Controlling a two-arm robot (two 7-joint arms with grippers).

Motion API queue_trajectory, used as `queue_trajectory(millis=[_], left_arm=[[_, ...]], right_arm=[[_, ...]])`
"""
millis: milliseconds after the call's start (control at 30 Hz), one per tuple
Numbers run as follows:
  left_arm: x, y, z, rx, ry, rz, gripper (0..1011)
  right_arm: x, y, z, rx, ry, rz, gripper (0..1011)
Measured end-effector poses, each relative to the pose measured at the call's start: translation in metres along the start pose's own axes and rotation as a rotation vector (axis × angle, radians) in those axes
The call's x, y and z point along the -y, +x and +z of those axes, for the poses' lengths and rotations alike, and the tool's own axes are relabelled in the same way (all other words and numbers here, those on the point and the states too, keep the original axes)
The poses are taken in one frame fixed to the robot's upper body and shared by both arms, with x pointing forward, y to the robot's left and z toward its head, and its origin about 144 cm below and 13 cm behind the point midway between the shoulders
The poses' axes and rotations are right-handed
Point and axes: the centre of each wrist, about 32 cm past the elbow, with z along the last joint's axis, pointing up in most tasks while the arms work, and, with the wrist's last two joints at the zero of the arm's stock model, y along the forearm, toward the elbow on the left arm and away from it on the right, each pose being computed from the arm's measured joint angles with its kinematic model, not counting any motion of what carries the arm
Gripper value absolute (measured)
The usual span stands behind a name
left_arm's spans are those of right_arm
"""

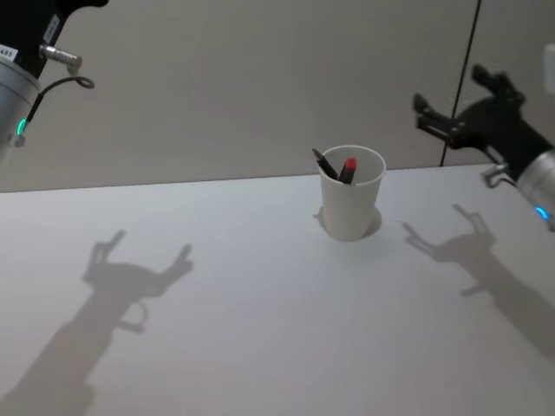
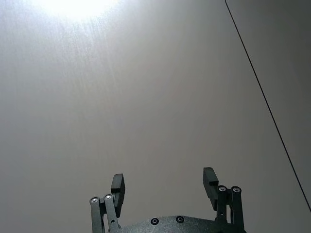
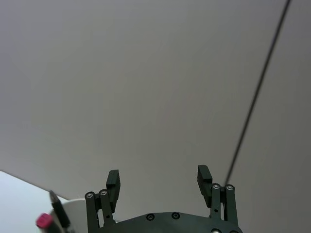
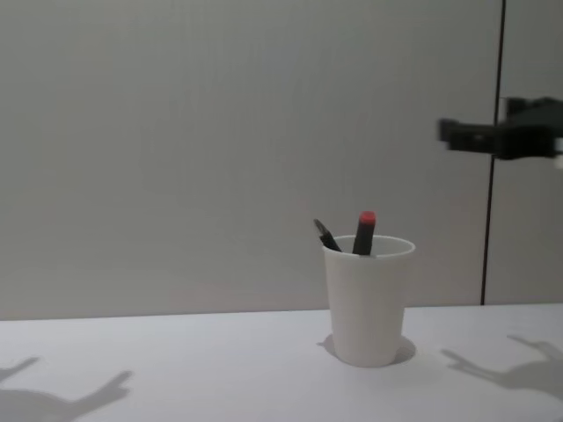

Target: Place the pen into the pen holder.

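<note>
The pen holder [image 1: 351,204] [image 4: 368,303], a white paper cup, stands upright on the white table [image 1: 217,286] at centre back. Two pens lean inside it: a red-capped pen [image 1: 349,168] [image 4: 364,232] and a black pen [image 1: 325,164] [image 4: 326,236]. My right gripper [image 1: 451,95] [image 3: 159,177] hovers open and empty, above and to the right of the cup. The right wrist view catches the red-capped pen [image 3: 43,221] at its edge. My left gripper [image 2: 164,180] is open, held high at the far left, facing the wall.
A grey wall [image 1: 243,87] with a dark vertical seam [image 1: 460,87] rises just behind the table. Shadows of both arms fall on the tabletop to the left and right of the cup.
</note>
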Motion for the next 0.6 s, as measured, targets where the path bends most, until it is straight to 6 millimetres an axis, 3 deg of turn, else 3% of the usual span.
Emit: queue_trajectory(millis=[267,600], left_arm=[[-0.002,-0.011,-0.015,-0.013,0.051,-0.015,1001],[-0.011,-0.048,-0.056,-0.04,0.198,-0.069,1001]], right_arm=[[0.035,0.017,0.001,0.035,-0.028,-0.105,1001],[0.041,0.005,-0.006,0.004,-0.034,-0.097,1001]])
